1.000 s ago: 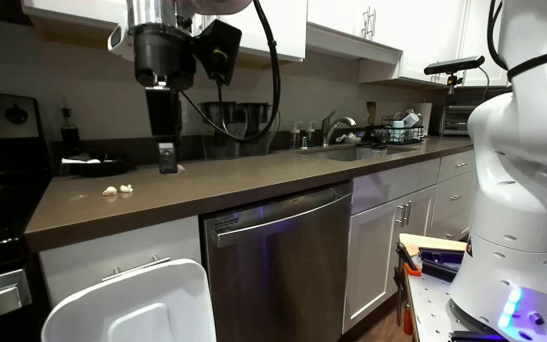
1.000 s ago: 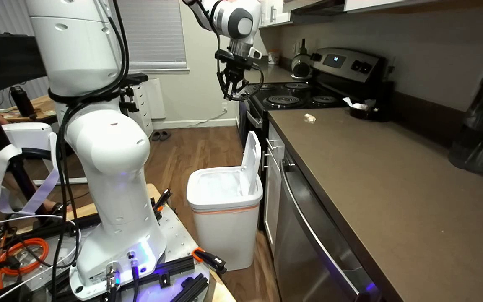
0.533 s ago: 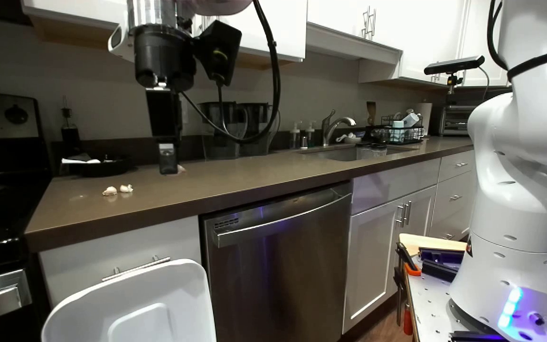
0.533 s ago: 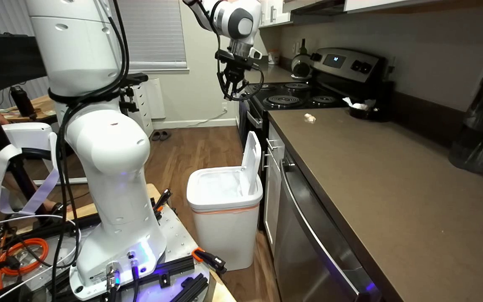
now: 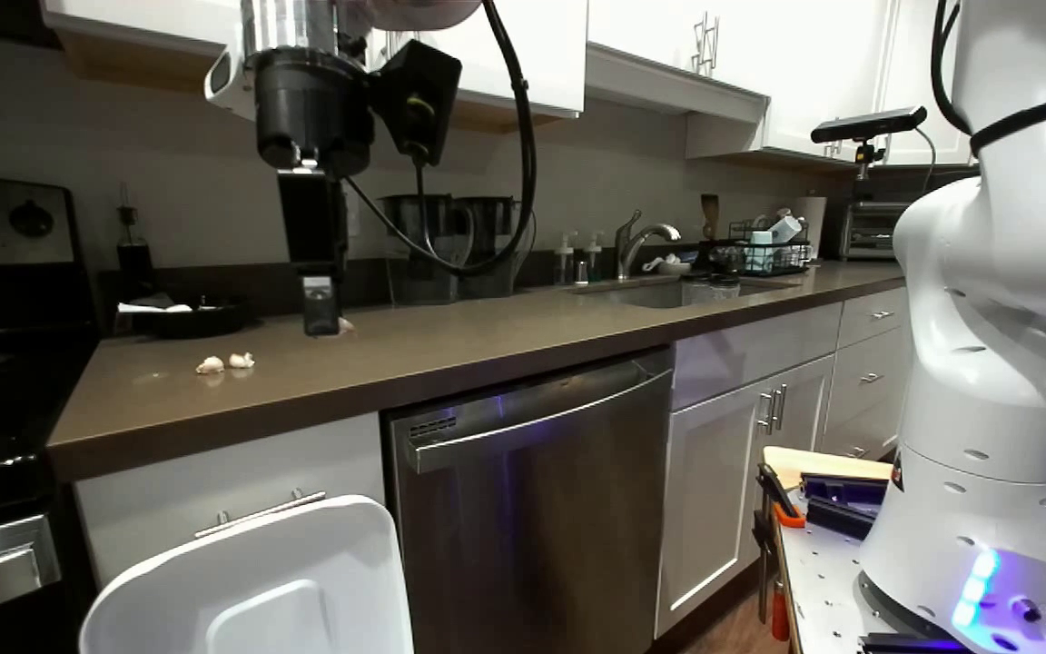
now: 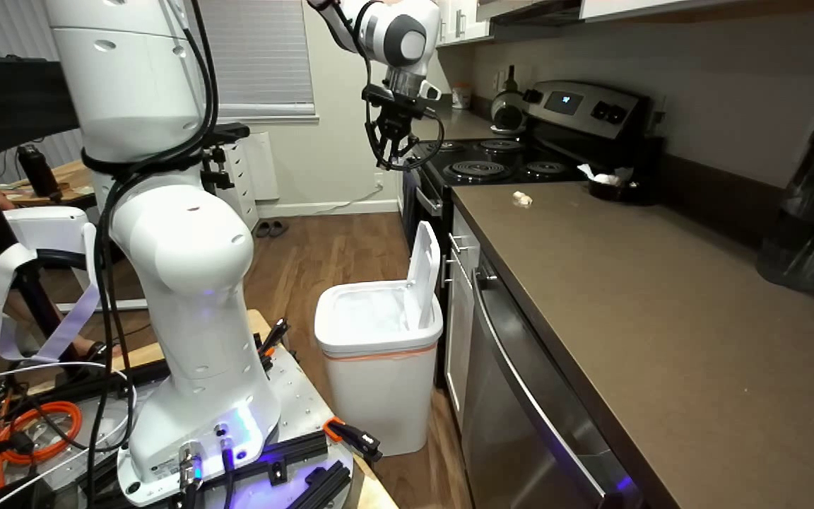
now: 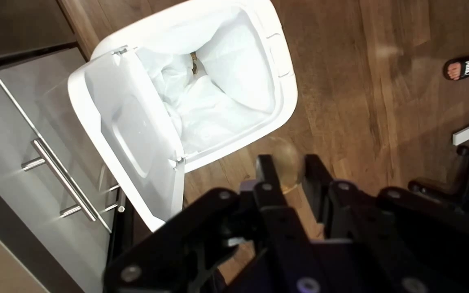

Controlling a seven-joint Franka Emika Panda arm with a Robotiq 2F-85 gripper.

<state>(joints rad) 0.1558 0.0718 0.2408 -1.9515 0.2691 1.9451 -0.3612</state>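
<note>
A black robot hand point(image 7: 288, 160), its fingers only slightly apart, pinches a small pale lump point(image 5: 346, 325), blurred up close, in midair, higher than an open white bin point(image 6: 379, 396). In an exterior view I see two whitish pieces point(image 5: 211, 365) on the far tabletop point(image 5: 487, 341), toward its left end near a black stove point(image 5: 5, 400).

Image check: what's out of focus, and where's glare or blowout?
Wrist view: end effector and the pale item in its grip out of focus, white bin liner close to blown out; in an exterior view: upper cabinets blown out; in both exterior views: blue glare on the robot base, fainter on the dishwasher.
</note>
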